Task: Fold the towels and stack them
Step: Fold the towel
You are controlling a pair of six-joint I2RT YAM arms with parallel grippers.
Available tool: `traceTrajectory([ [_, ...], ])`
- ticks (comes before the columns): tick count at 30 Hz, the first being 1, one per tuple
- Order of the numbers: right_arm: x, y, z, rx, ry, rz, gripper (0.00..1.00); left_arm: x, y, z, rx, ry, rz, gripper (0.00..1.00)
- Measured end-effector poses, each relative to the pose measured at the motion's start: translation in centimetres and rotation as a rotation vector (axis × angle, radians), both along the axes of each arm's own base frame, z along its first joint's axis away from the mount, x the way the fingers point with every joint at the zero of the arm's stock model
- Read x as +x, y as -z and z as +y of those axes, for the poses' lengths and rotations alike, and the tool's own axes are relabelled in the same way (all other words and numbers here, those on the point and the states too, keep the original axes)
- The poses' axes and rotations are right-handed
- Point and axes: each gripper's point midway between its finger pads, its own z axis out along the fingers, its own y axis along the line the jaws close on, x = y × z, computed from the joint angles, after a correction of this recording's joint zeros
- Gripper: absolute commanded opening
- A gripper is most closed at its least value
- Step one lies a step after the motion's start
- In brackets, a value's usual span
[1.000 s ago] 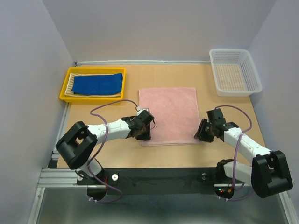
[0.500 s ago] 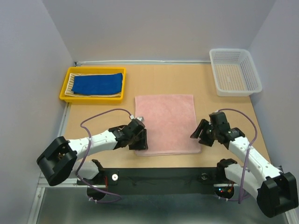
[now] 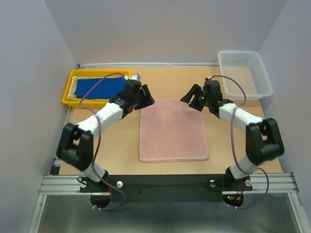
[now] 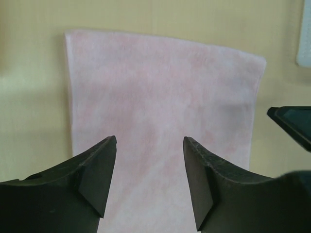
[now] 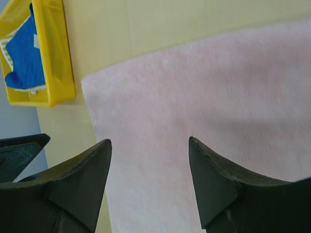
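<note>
The pale pink towel (image 3: 173,130) lies flat and unfolded in the middle of the table; it also shows in the left wrist view (image 4: 160,97) and the right wrist view (image 5: 204,87). My left gripper (image 3: 146,100) hovers open and empty over its far left corner (image 4: 149,141). My right gripper (image 3: 190,99) hovers open and empty over its far right corner (image 5: 149,141). The royal blue towel (image 3: 100,87) lies on the striped towel (image 3: 74,88) in the yellow tray (image 3: 95,102).
The yellow tray stands at the back left and shows in the right wrist view (image 5: 53,48). A white mesh basket (image 3: 244,75) stands at the back right. The walls close in on both sides and at the back.
Both grippers were at the pink towel's near corners. The towel slid a little toward the near edge. Both arms have since swung out to its far corners, jaws open.
</note>
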Motion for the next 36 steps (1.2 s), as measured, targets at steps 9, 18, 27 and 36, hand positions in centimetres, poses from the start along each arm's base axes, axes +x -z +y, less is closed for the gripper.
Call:
traceTrajectory([
  [9,8.6,6.7,3.6,0.074,-0.052,-0.058,0.69,8.4,8.5,-4.1,-0.022,0.072,0.085,0.51],
  [18,10.9,8.5,-1.9,0.127,0.035,-0.106,0.70,10.2,11.2,-1.1,-0.075,0.004,0.117,0.48],
  [27,11.6,8.0,-9.6,-0.034,0.009,-0.156,0.70,9.6,10.7,-1.0,-0.089,0.022,0.103,0.70],
  [36,12.7,5.3,-10.1,-0.336,-0.288,-0.246,0.67,9.8,5.1,0.2,0.063,0.131,0.026,0.95],
])
